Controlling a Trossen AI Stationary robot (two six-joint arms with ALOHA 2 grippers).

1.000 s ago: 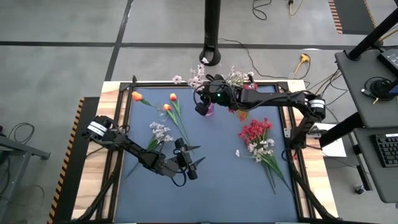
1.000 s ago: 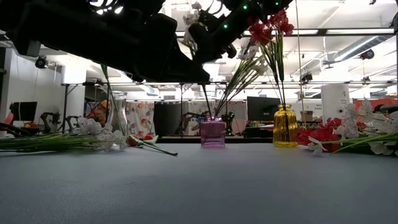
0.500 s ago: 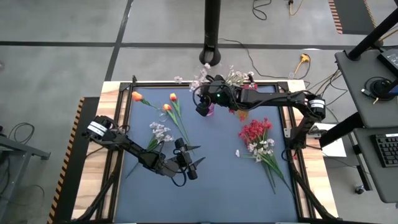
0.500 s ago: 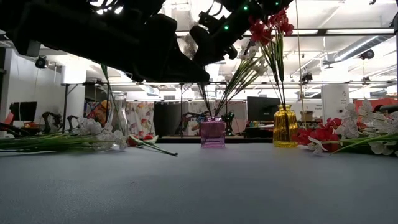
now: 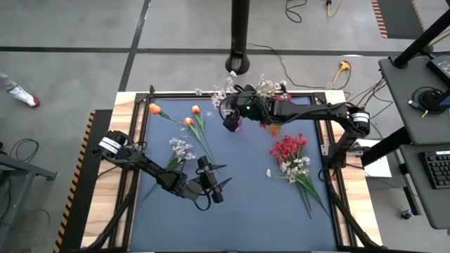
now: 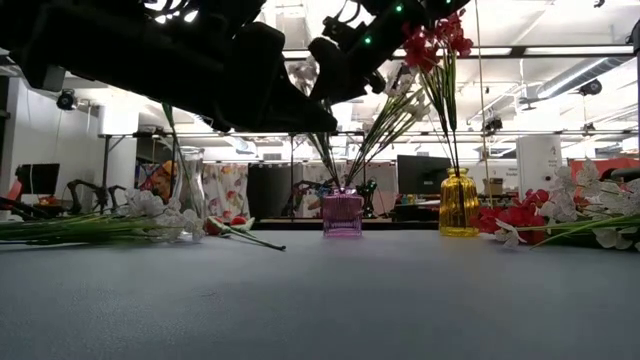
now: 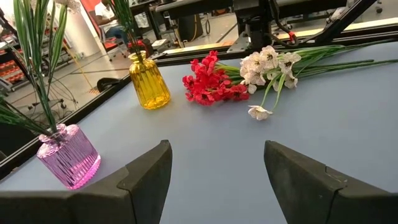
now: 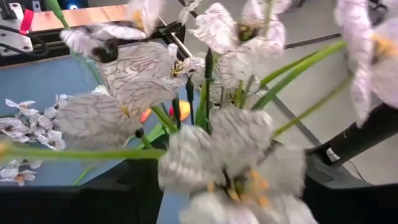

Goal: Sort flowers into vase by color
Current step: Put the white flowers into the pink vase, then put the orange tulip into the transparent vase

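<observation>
A pink vase [image 5: 236,124] stands at the table's far middle and holds several white sprays [image 5: 223,86]. My right gripper [image 5: 229,118] hangs above it, open, with white blossoms [image 8: 205,155] between its fingers. A yellow vase [image 6: 458,204] beside the pink one holds red stems. Orange tulips [image 5: 190,121] and pale sprays [image 5: 181,149] lie at the left. Red blossoms [image 5: 288,147] and white ones [image 5: 295,169] lie at the right. My left gripper [image 5: 219,177] waits open near the table's middle and holds nothing. My right gripper has its fingers [image 8: 124,196] apart on either side of the white spray's blossoms above the pink vase. The blossoms fill the wrist view, and I cannot tell whether a finger touches them. The spray's stem [image 6: 328,165] stands in the vase.
A clear glass vase [image 6: 190,195] stands at the far left. The loose flowers lie on both sides of the blue mat [image 5: 246,204], whose middle and near part are bare. A black frame [image 5: 140,140] runs round the mat.
My right gripper has opened above the pink vase without moving away. The white spray that it held has tipped a little, its stem foot staying in the vase.
</observation>
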